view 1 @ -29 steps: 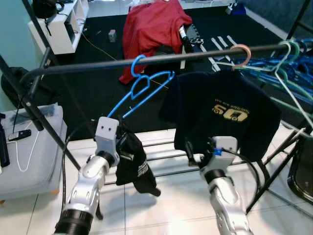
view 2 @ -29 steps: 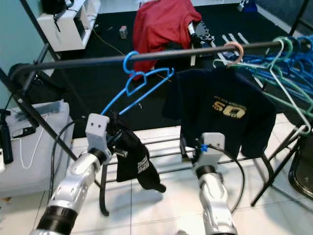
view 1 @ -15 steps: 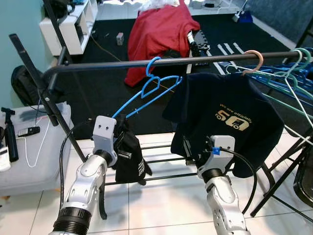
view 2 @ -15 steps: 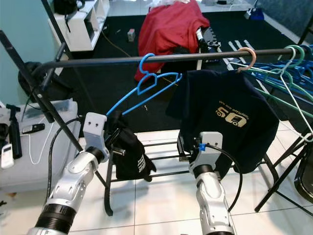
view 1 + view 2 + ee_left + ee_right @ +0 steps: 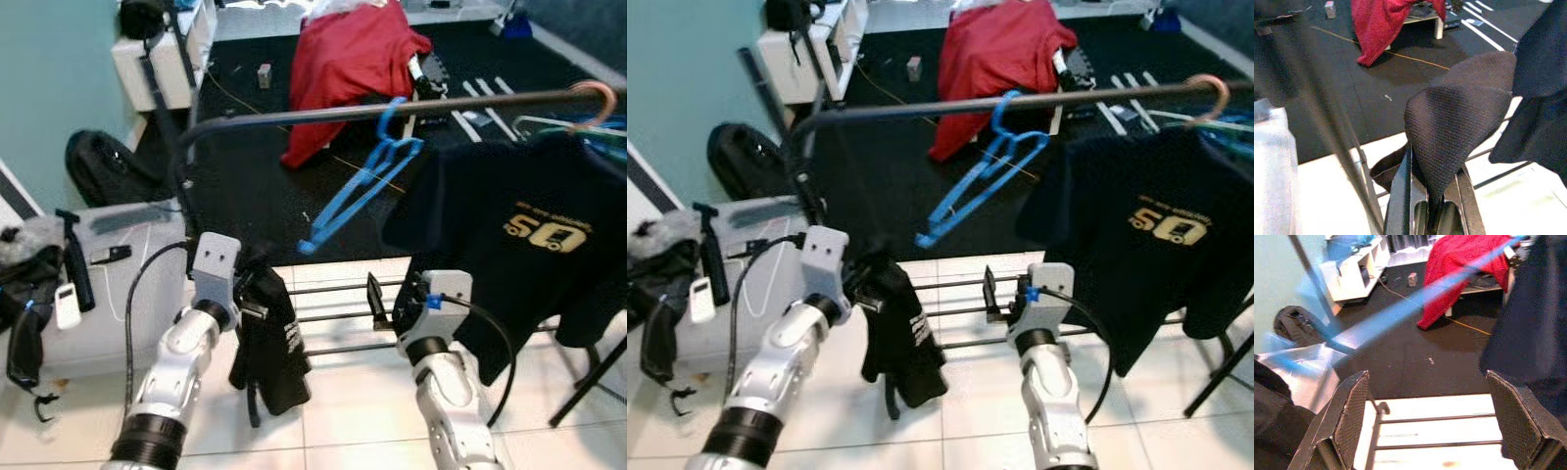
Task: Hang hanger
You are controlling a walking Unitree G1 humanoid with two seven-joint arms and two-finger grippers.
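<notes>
I read the current state as follows. The left tool (image 5: 257, 294) has its fingers pressed together on a black garment (image 5: 269, 352), which hangs down from the pinch toward the tiled floor; the left wrist view shows the cloth (image 5: 1457, 127) folded between the two fingers. The right tool (image 5: 390, 299) is spread wide and holds nothing; the right wrist view shows both fingers (image 5: 1352, 413) well apart with open floor between them.

The blue hanger (image 5: 358, 181) is already hooked on the rail (image 5: 294, 116), above and ahead of both tools, and it hangs tilted and bare. Just beside it, on the right tool's side, a dark printed T-shirt (image 5: 519, 245) hangs from a pink hanger (image 5: 593, 98). A red cloth (image 5: 348, 59) lies well beyond the rail.

Step in hand, by my judgement: the hanger itself is on the rail, so the hanging step looks done, and the garment in the left tool is not yet on it.

Next move, as I judge it: raise the left tool toward the low end of the blue hanger, and bring the right tool up to steady the hanger's frame. The hanger will likely swing on contact, so approach slowly and keep clear of the T-shirt.
</notes>
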